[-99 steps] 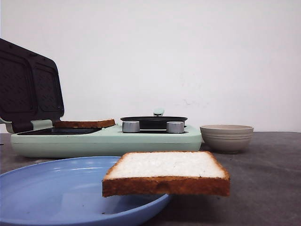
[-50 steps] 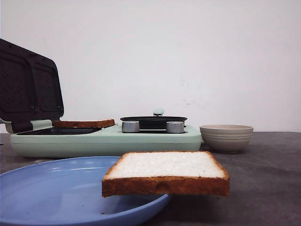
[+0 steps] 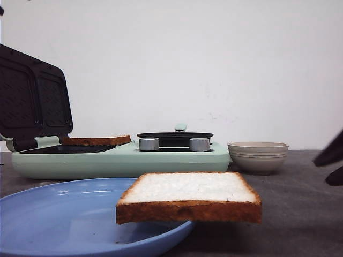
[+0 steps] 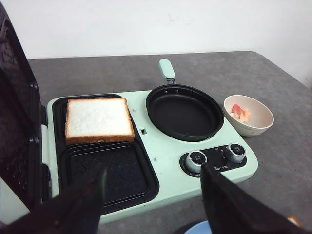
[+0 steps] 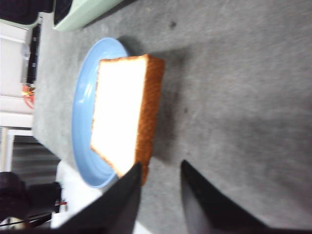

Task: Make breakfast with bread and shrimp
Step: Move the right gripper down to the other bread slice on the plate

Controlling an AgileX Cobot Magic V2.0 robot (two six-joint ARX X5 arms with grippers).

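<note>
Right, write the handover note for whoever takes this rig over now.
Left tool: open, empty, hovering over the front of the breakfast maker.
Right tool: open, empty, beside the bread on the plate.
One bread slice lies in the maker's far grill well, lid open; the near well is empty. The second slice rests on the blue plate, overhanging its rim. Shrimp sit in the beige bowl; the black pan is empty.
Done: first slice loaded.
Left: shrimp and second slice, untouched.
</note>
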